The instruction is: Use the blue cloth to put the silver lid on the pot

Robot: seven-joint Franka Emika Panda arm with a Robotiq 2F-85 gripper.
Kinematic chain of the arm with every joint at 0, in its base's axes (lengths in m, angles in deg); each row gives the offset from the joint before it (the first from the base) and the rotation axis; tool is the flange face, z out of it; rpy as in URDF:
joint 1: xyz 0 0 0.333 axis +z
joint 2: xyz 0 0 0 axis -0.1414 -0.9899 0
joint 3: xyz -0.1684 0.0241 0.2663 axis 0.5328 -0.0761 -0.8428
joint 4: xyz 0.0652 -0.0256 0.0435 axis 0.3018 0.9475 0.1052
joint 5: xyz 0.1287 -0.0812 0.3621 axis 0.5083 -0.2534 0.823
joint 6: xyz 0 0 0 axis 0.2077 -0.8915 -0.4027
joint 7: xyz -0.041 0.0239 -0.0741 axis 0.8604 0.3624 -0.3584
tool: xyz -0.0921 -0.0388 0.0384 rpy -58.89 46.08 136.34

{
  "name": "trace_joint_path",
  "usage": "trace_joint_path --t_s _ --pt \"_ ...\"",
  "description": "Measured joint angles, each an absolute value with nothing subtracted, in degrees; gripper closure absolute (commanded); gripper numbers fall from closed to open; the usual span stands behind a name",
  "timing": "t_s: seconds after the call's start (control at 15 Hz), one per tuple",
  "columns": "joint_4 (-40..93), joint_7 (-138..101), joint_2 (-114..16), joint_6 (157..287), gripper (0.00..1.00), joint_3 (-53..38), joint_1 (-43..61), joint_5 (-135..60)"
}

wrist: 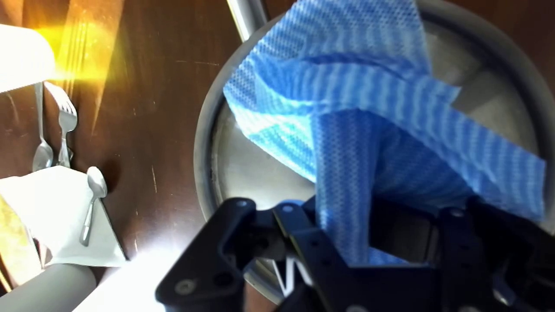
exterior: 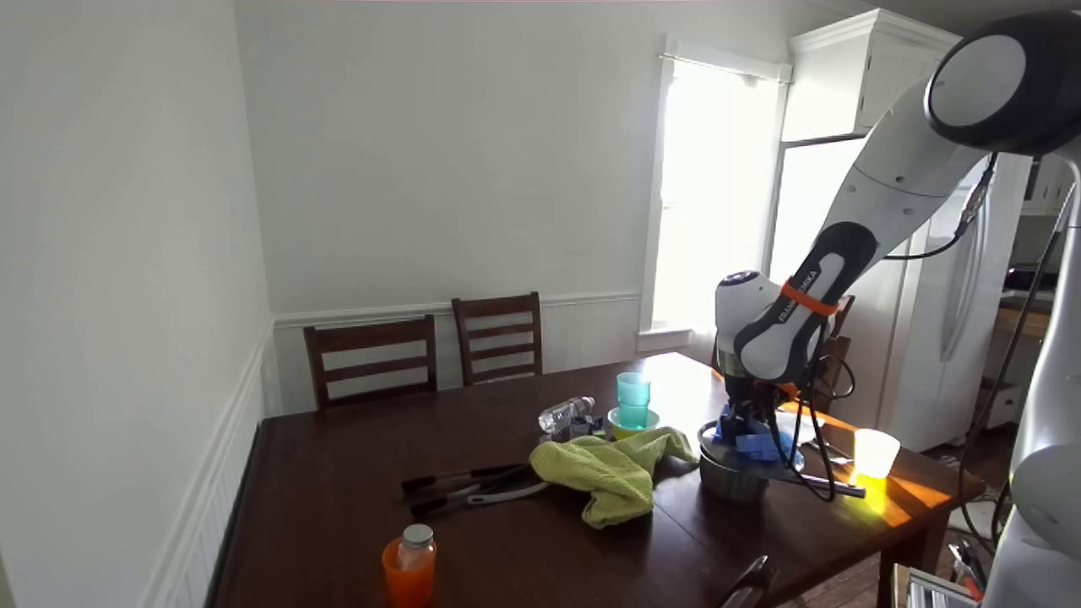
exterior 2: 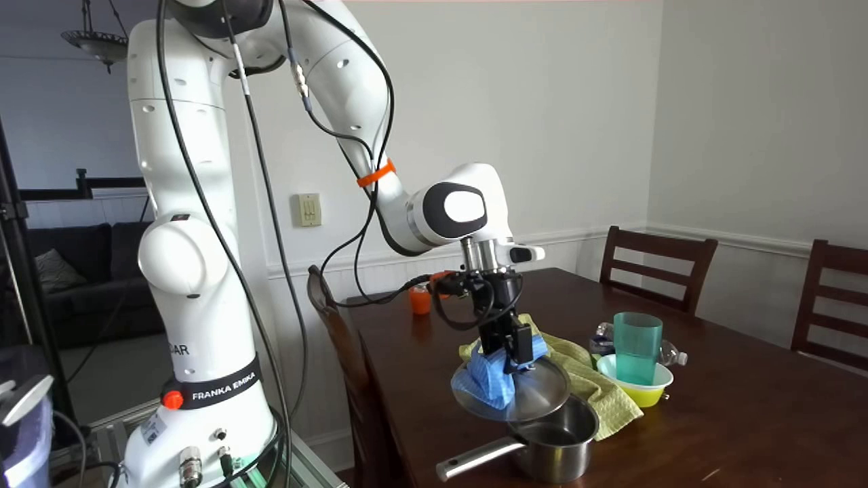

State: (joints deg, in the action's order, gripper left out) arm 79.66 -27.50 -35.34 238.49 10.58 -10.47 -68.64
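Daylight from the bright window (exterior: 714, 203) lights the white walls (exterior: 473, 152) and glares off the far corner of the dark bench (exterior: 338, 473). Your tool (exterior 2: 510, 354) is clenched on the blue cloth (exterior 2: 491, 381), which bunches over the silver lid (exterior 2: 534, 398); the folds hide how the lid itself is gripped. The lid is partly over the pot (exterior 2: 556, 457) but off-centre: in an exterior view it sits out toward the robot's base (exterior 2: 183, 434), leaving some of the pot's mouth uncovered. You cannot tell whether its edge touches the rim.

The likeliest trouble is letting go too soon: with that overhang, the lid could tip off the base side and drop to the bench. Pressing down from here could shove or tilt the pot instead of seating the lid. Because the cloth looks soft and folded, it may slip under the lid's weight, and a sudden move could swing the lid out of level. A loose corner could get pinched between lid and rim, leaving a gap. If you overshoot while centring, you could also run into the yellow-green cloth (exterior 2: 591, 385) just beside the pot and drag it along.
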Motion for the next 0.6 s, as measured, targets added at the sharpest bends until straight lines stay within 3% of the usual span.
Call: trace_joint_path --t_s 0.6 --pt "75.1 -26.0 -42.0 241.2 1.0 11.7 -11.1 -67.1"
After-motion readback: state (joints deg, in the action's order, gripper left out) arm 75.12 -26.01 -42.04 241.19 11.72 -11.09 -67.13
